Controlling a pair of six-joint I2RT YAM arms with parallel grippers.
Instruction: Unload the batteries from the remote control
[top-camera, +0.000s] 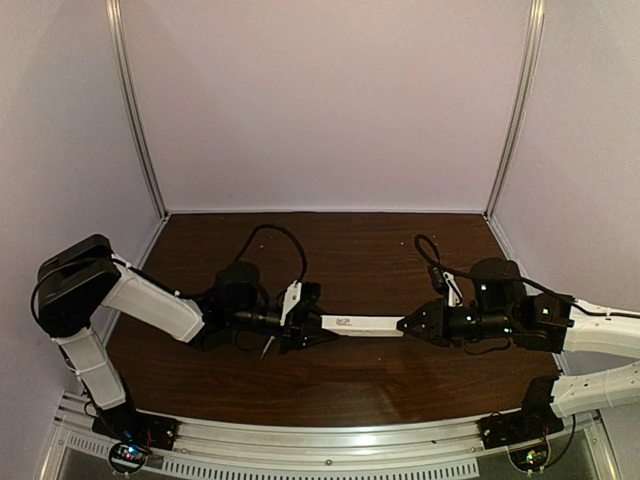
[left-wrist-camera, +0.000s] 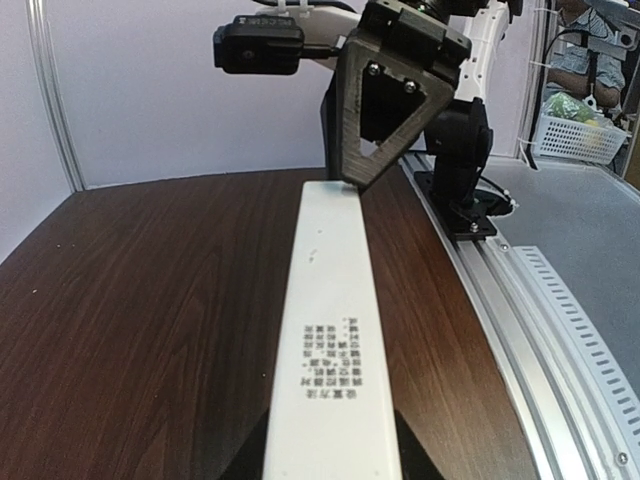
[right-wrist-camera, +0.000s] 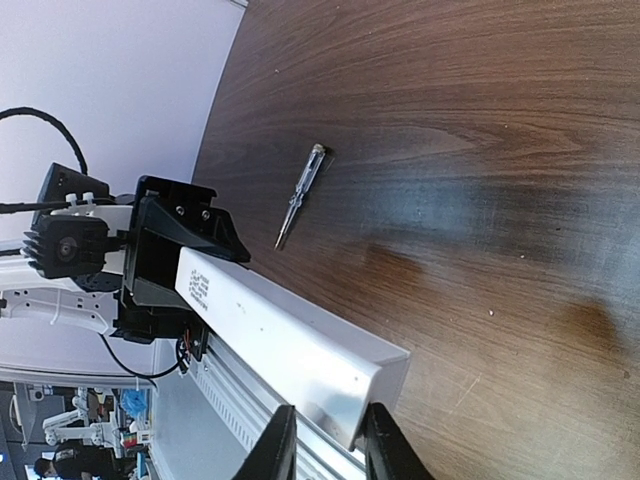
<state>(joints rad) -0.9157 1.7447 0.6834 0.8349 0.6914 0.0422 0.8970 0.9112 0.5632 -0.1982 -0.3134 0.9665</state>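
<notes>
The remote control (top-camera: 360, 324), a slim white bar with small grey print near its left end, is held level above the brown table between both grippers. My left gripper (top-camera: 305, 325) is shut on its left end; in the left wrist view the remote control (left-wrist-camera: 335, 330) runs away from my left gripper (left-wrist-camera: 332, 445) to the right gripper's dark fingers (left-wrist-camera: 385, 100). My right gripper (top-camera: 410, 325) is open at the right end; one fingertip is against the end of the remote control (right-wrist-camera: 280, 330). The back cover is closed. No battery is in view.
A thin screwdriver (right-wrist-camera: 300, 195) with a clear handle lies on the table (top-camera: 360, 250) just in front of the left gripper, also in the top view (top-camera: 267, 347). An aluminium rail (top-camera: 330, 440) runs along the near edge. Pale walls enclose three sides.
</notes>
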